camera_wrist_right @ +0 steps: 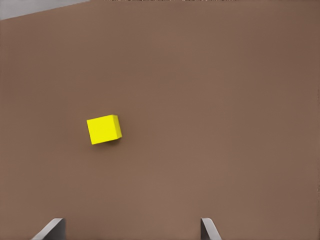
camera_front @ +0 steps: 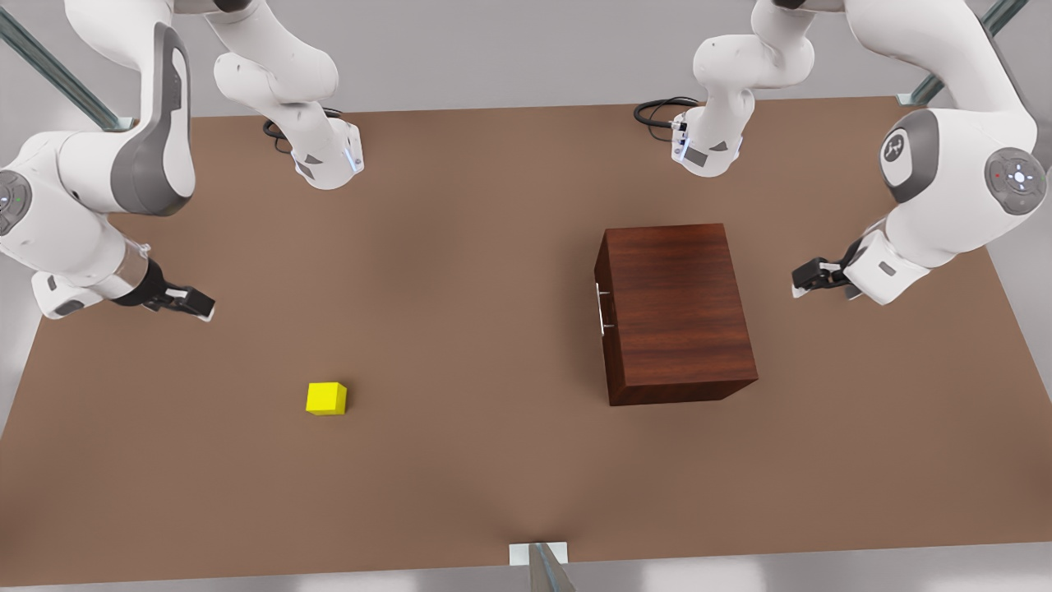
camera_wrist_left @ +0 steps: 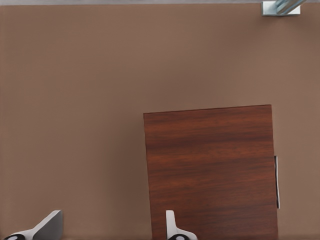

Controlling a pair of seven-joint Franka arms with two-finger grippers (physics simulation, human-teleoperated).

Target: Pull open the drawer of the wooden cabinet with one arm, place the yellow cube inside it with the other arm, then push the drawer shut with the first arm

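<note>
Right gripper [camera_front: 197, 306]: hovering at the front view's left, fingers spread apart, gripping nothing.
Yellow cube [camera_front: 327, 398]: sitting on the table [camera_front: 460, 247], ahead of this gripper, apart from it; probably light and rigid; opposite flat faces are offering the grip.
Wooden cabinet [camera_front: 674, 308]: drawer closed; likely heavy.
Handle [camera_front: 602, 308]: thin bar, facing the cube's side; the pull point.
Left gripper [camera_front: 809, 275]: waiting beside the cabinet's far side, fingers parted, empty.
Hidden: drawer front [camera_front: 604, 321] is showing edge-on; interior unseen.

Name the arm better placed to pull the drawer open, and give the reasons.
Left. Its open tool hangs beside the cabinet, whose handle sits on the far side; the right tool, also open, waits nearer the cube.
</note>
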